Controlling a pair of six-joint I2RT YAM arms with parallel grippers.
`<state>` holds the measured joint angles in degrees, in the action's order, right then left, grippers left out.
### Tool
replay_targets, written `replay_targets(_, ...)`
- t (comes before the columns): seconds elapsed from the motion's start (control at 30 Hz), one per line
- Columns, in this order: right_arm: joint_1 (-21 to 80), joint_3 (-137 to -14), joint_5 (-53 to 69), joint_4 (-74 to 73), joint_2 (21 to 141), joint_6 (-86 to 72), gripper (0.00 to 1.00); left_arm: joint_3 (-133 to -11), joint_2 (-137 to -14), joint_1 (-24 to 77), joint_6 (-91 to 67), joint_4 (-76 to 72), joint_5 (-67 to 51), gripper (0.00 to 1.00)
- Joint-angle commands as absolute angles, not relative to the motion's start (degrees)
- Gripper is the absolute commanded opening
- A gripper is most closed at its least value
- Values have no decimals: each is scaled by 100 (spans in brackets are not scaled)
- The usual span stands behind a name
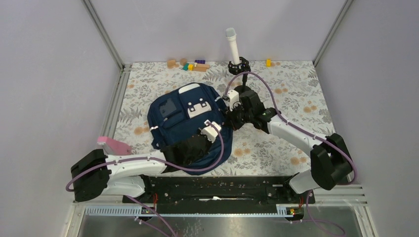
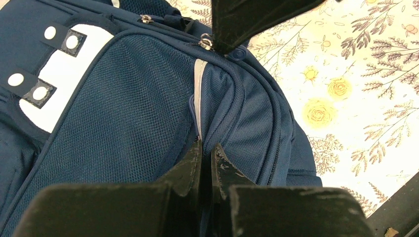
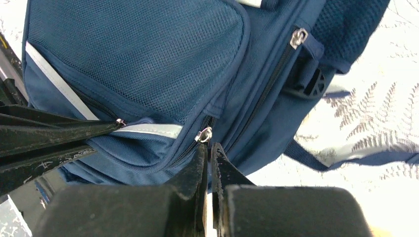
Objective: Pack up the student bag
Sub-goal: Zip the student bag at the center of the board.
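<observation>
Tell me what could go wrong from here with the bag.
1. The right gripper is shut right at the zipper pull. Its hold looks slight, so it may slip off on a tug.
2. The left gripper pinches the bag by its grey strip. Both arms pulling might drag or lift the bag instead of opening it.

my left arm (image 1: 141,160) reaches forward low, left fingers (image 2: 190,165) pinched together on a fold of the student bag (image 1: 173,123). my right arm (image 1: 291,131) stretches in from the right, right fingers (image 3: 195,168) pressed tight together, tips close to the left ones.
</observation>
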<state>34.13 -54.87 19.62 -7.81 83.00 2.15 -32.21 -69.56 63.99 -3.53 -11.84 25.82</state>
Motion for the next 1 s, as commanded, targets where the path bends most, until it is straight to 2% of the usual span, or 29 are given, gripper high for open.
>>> replay_targets(0.0,3206,-6203,1894,-729,8714,907,0,-3028,-6616,6416,-644,-300,3198,0)
replay_targets(0.17,3218,-6602,2281,-1145,9302,941,0,-2989,-6454,6418,-736,-231,3269,0)
replay_targets(0.8,3210,-7851,1755,-906,10373,786,0,-2969,-6253,6416,-703,-226,3148,0)
replay_targets(0.93,3215,-7834,1809,-823,10281,684,0,-3009,-6187,6314,-783,-104,3027,0)
replay_targets(0.97,3215,-7753,1844,-750,10179,677,8,-3066,-6222,6270,-870,-33,2959,0)
